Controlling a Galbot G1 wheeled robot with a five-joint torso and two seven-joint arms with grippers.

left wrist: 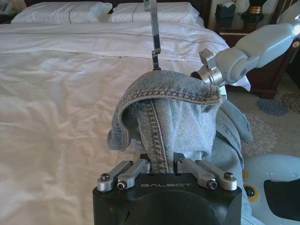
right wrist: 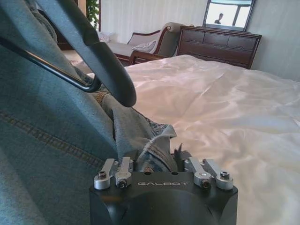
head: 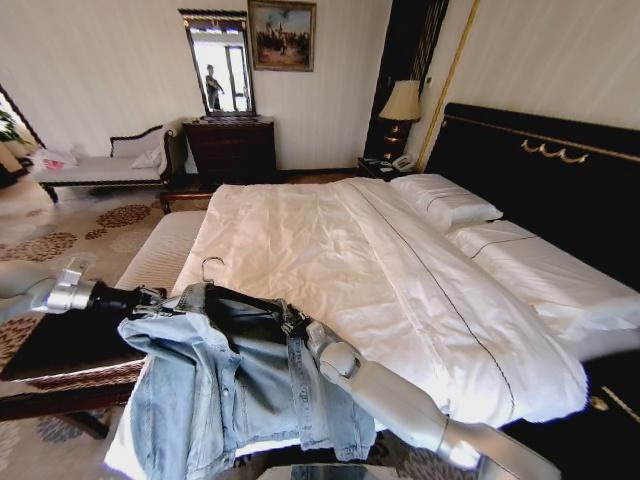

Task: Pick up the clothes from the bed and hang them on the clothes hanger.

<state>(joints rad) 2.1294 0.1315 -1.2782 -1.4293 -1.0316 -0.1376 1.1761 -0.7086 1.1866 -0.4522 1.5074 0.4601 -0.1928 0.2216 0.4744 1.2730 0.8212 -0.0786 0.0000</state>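
The light blue washed-denim jacket [head: 235,395] hangs off the near left corner of the wide white-sheeted bed [head: 400,290], draped over the thin black triangular hanger [head: 245,305], whose bar runs left to right, silver hook up. Left gripper [left wrist: 161,164] and right gripper [right wrist: 157,161] each pinch denim folds.

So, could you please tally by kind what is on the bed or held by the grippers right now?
Denim jacket: 1, gripped by the left gripper and the right gripper
Clothes hanger: 1, inside the jacket
White pillows: 2, at the headboard end of the bed
Total: 4
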